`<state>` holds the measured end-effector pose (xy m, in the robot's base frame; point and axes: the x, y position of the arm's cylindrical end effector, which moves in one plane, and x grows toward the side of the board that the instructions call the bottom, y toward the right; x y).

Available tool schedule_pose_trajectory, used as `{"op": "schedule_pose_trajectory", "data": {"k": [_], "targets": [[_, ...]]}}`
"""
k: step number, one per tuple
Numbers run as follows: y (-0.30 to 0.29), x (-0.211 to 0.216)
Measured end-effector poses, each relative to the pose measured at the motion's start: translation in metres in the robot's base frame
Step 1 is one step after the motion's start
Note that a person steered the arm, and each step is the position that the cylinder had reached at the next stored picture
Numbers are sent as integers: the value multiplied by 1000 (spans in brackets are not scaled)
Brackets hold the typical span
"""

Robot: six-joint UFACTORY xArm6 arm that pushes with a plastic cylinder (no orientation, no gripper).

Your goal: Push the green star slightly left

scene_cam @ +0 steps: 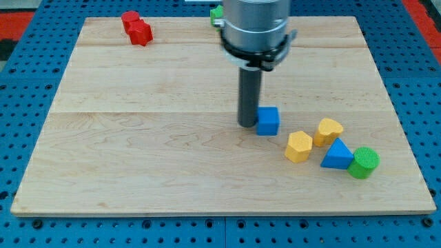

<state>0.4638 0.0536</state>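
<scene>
The tip (247,125) of the dark, smooth rod rests on the pale wooden board (138,138), touching or just beside the left face of the blue cube (269,120); there is no hand to open or close. The green star (217,12) sits at the board's top edge, mostly hidden behind the grey metal arm (255,27). Two red blocks (136,27) touch at the upper left. At the lower right cluster a yellow hexagonal block (298,147), a yellow rounded block (329,131), a blue triangular block (337,155) and a green cylinder (364,162).
</scene>
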Motion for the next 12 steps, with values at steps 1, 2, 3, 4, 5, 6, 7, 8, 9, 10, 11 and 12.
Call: {"op": "schedule_pose_trajectory", "data": {"k": [1, 2, 3, 4, 5, 6, 7, 8, 9, 10, 11, 12], "targets": [[33, 0], [21, 0], [14, 0], [14, 0], [3, -9], [-10, -31], [-10, -38], [-11, -60], [-17, -102], [7, -136], [37, -166], [47, -219]]}}
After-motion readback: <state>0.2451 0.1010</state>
